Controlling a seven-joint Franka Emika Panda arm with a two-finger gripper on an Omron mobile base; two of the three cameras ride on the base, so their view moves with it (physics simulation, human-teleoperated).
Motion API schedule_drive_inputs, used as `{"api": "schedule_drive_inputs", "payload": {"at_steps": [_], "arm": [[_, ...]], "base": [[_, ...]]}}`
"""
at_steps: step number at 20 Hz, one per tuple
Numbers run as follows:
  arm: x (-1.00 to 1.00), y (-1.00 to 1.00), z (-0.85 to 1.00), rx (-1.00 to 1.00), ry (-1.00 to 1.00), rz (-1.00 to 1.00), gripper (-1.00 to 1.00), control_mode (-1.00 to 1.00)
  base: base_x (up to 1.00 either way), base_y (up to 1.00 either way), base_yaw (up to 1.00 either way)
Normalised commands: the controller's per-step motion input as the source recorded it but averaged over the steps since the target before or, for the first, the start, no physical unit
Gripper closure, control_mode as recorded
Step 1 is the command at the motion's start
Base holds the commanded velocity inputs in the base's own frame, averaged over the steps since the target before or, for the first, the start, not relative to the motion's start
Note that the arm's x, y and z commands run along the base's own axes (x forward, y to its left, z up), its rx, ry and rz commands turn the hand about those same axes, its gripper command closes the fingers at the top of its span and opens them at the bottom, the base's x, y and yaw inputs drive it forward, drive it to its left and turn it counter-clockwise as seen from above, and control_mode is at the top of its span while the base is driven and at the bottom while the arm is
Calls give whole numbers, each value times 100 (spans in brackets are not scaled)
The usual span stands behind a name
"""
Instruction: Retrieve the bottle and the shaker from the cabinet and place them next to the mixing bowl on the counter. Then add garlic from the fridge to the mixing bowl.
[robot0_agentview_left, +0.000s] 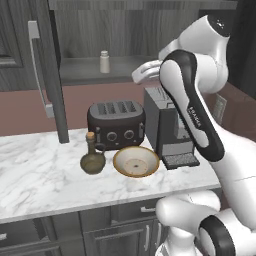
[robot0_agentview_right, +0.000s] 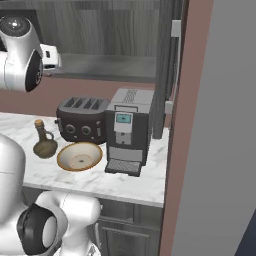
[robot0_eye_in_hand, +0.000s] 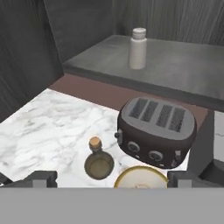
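shaker (robot0_eye_in_hand: 138, 48) untouched, jaws wide, empty

shaker (robot0_agentview_left: 104, 62) upright on cabinet shelf (robot0_agentview_left: 90, 72), above and behind counter (robot0_agentview_left: 35, 175) | toaster (robot0_agentview_left: 116, 124) at counter's back, coffee machine (robot0_agentview_left: 167, 127) just right of it | mixing bowl (robot0_agentview_left: 136, 161) before toaster | bottle (robot0_agentview_left: 92, 156) just left of bowl, probably not touching | open cabinet door (robot0_agentview_left: 47, 70) at left
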Motion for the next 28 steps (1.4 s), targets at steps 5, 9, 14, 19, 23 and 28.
{"api": "schedule_drive_inputs", "payload": {"at_steps": [5, 9, 14, 19, 23, 28], "arm": [[53, 0, -1, -3, -2, 1, -100, -100], [52, 1, 0, 0, -2, 0, -100, -100], [39, 25, 0, 0, 0, -2, -100, -100], [35, 49, 0, 0, 0, -6, -100, -100], [39, 27, 0, 0, 0, -10, -100, -100], [51, 9, -2, 0, 0, -13, -100, -100]], "base": [[0, 0, 0], [0, 0, 0], [0, 0, 0], [0, 0, 0], [0, 0, 0], [0, 0, 0]]}}
